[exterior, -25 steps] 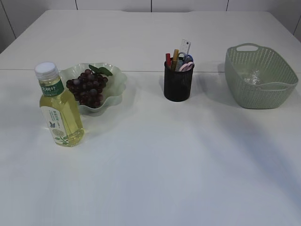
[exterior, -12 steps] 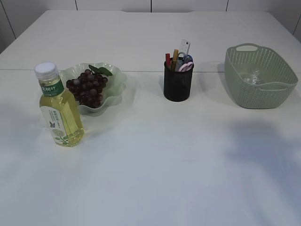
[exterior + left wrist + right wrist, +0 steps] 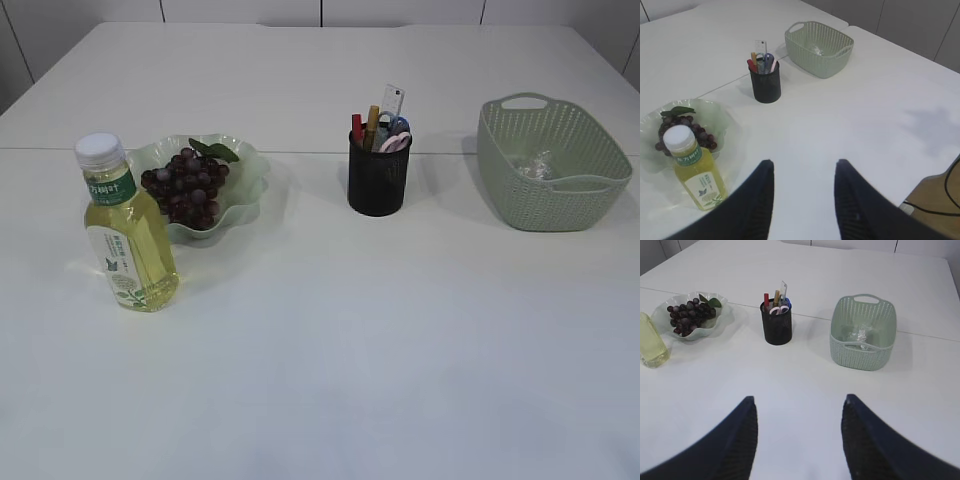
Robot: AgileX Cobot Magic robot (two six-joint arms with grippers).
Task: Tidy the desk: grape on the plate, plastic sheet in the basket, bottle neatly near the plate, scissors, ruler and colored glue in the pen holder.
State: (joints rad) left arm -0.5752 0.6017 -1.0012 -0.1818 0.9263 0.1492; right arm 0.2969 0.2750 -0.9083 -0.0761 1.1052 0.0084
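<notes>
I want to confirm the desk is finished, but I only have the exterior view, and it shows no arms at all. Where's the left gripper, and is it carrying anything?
Observer: The left gripper hangs over bare table with its fingers apart and nothing between them.
Operator: And the right one?
Observer: The right gripper is also open and empty, above bare table on the near side of the basket.
Operator: The basket wall blocks most of my look inside. What's in there?
Observer: From the right wrist view, the crumpled clear plastic sheet lies on the basket floor, and I see nothing else in it.
</notes>
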